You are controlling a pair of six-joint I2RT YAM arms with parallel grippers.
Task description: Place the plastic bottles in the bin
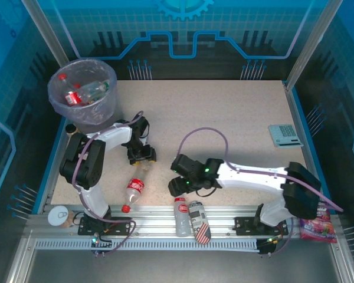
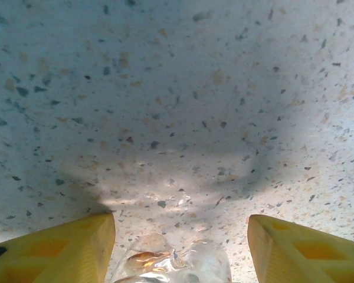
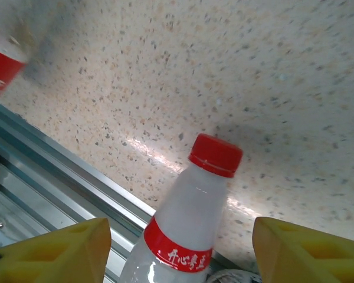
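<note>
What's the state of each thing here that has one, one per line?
left gripper: open, gripping nothing
right gripper: open, fingers still above the white bottle
bin: upright, bag-lined, several bottles inside
red-labelled bottle: capped, lying on the table
white bottle: capped, lying partly on the front rail
can: lying beside the white bottle
</note>
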